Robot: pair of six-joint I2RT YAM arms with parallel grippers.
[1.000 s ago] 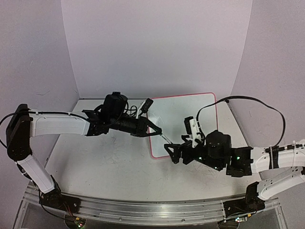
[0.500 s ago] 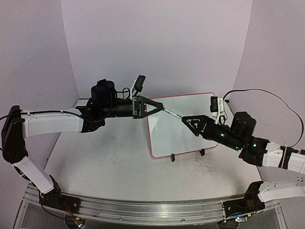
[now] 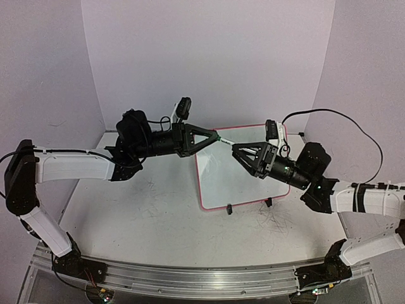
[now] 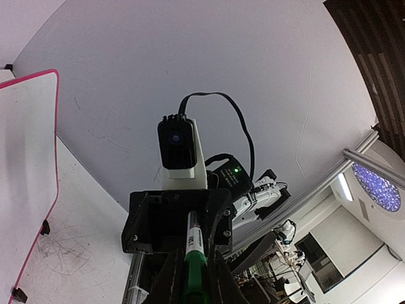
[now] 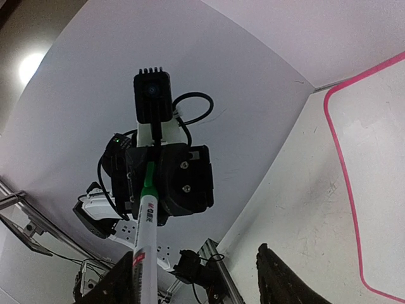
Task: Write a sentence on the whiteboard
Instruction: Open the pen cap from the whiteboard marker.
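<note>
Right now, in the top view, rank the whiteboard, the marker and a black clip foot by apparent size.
The whiteboard, largest by far.
The marker and black clip foot look alike; it is mostly hidden and held nearer the camera, so unranked.

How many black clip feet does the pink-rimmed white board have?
2, both on the near edge of the glossy white rectangular whiteboard: one small black clip foot toward its left corner, the other further right. Its far edge is partly covered; more may hide there.
</note>
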